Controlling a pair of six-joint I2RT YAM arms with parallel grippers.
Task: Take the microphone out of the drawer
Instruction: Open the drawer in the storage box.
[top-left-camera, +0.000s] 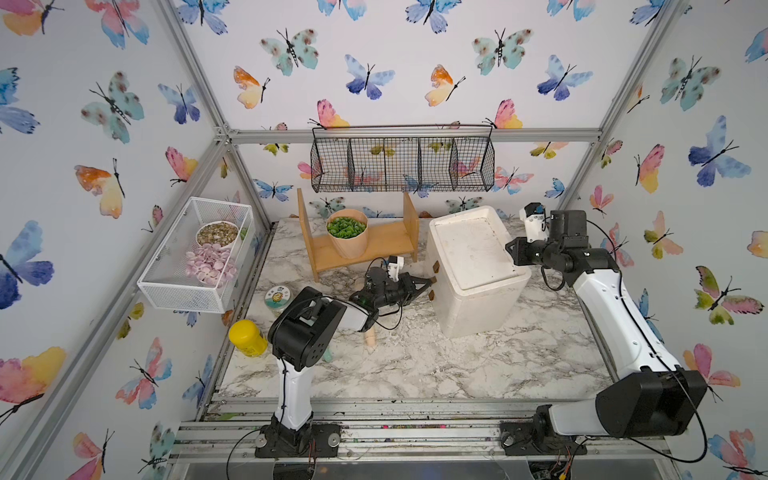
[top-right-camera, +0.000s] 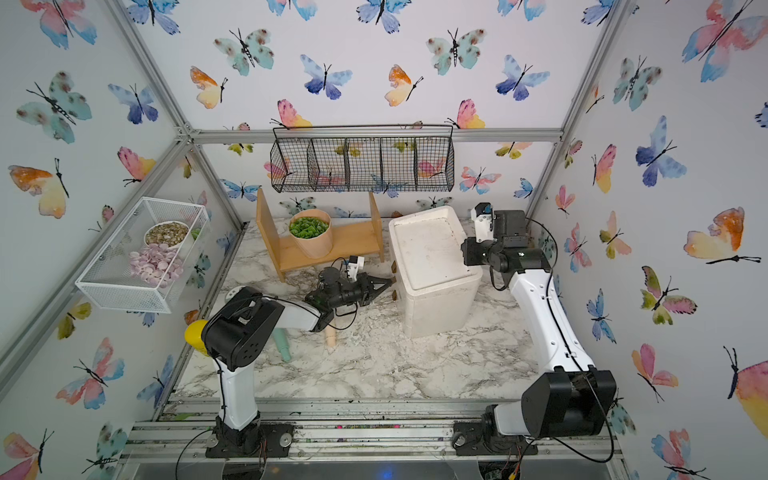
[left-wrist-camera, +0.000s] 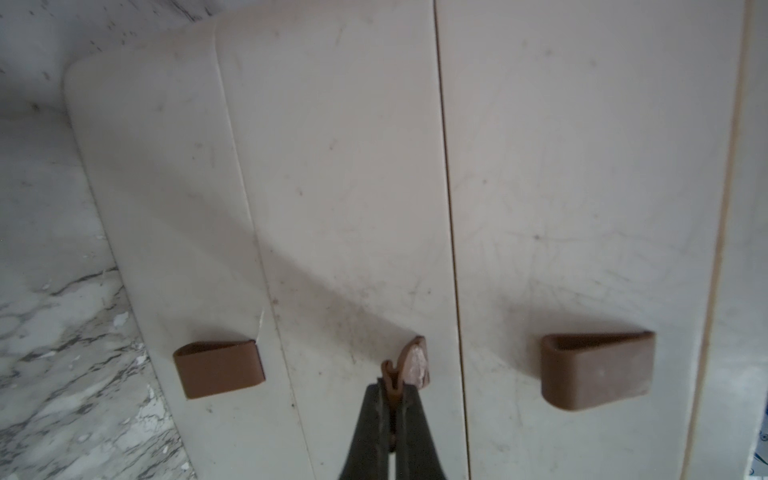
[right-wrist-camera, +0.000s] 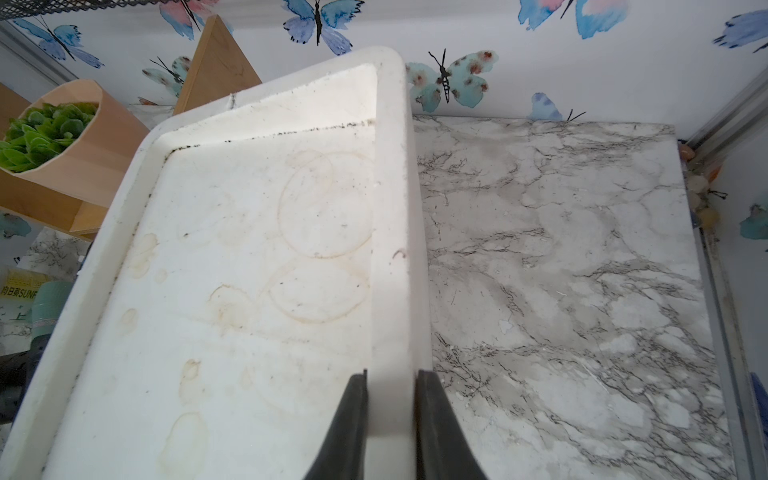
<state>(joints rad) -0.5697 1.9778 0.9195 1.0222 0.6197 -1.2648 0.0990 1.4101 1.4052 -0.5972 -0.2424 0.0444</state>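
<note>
A white drawer unit (top-left-camera: 473, 266) (top-right-camera: 432, 266) stands on the marble table, and the fronts of its drawers carry brown loop handles. My left gripper (top-left-camera: 430, 282) (top-right-camera: 392, 281) (left-wrist-camera: 392, 384) is shut on the middle brown handle (left-wrist-camera: 415, 365). Two more handles (left-wrist-camera: 219, 369) (left-wrist-camera: 597, 370) sit on the neighbouring fronts. All fronts look flush with the unit. My right gripper (top-left-camera: 509, 249) (top-right-camera: 464, 251) (right-wrist-camera: 391, 374) is shut on the raised rim (right-wrist-camera: 390, 249) of the unit's top. The microphone is hidden.
A wooden shelf holding a pot of green leaves (top-left-camera: 347, 239) stands behind the left arm. A white mesh basket (top-left-camera: 195, 253) and a black wire basket (top-left-camera: 403, 160) hang on the walls. A yellow bottle (top-left-camera: 248, 337), a round tin (top-left-camera: 278, 297), a beige peg (top-left-camera: 370, 338) and a teal stick (top-right-camera: 282, 347) lie near the left arm.
</note>
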